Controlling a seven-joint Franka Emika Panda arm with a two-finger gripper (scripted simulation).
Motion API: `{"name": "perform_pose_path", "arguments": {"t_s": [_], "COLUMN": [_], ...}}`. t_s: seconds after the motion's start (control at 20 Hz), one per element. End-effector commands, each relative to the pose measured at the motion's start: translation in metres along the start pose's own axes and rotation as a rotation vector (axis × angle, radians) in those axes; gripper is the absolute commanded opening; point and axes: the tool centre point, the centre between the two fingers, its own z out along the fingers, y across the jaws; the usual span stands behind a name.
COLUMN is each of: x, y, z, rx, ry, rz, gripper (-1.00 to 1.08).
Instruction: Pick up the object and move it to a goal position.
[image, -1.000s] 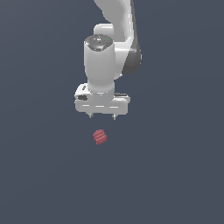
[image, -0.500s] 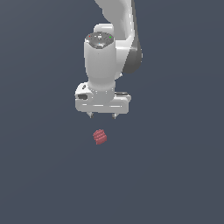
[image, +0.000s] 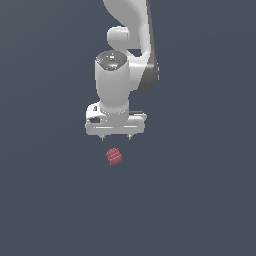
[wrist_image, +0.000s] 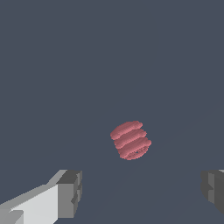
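Note:
The object (image: 115, 156) is a small dull-red ridged lump lying on the dark grey floor. In the exterior view my white gripper (image: 116, 137) hangs just above and slightly behind it, pointing down, clear of it. In the wrist view the object (wrist_image: 130, 140) shows its stacked ridges, lying ahead of the gap between my two grey fingertips (wrist_image: 70, 192). The gripper (wrist_image: 142, 192) is open wide, far wider than the object, and holds nothing.
Plain dark grey floor (image: 200, 200) stretches all round. The white arm (image: 132, 45) rises behind the gripper toward the top of the exterior view. No goal marker shows.
The gripper has moved a little lower; its left-right position looks about the same. The object has not moved.

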Motion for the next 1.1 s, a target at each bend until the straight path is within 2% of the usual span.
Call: {"name": "perform_pose_path", "arguments": {"t_s": [0.0, 0.6, 1.05], "x": [0.0, -0.001, -0.004], "y": [0.002, 0.013, 0.017], "z": [0.011, 0.073, 0.098], "rx": [0.002, 0.029, 0.046], "ry": [-0.007, -0.039, -0.048], "rz": [-0.047, -0.318, -0.425], "gripper": [1.0, 1.0, 1.0]}}
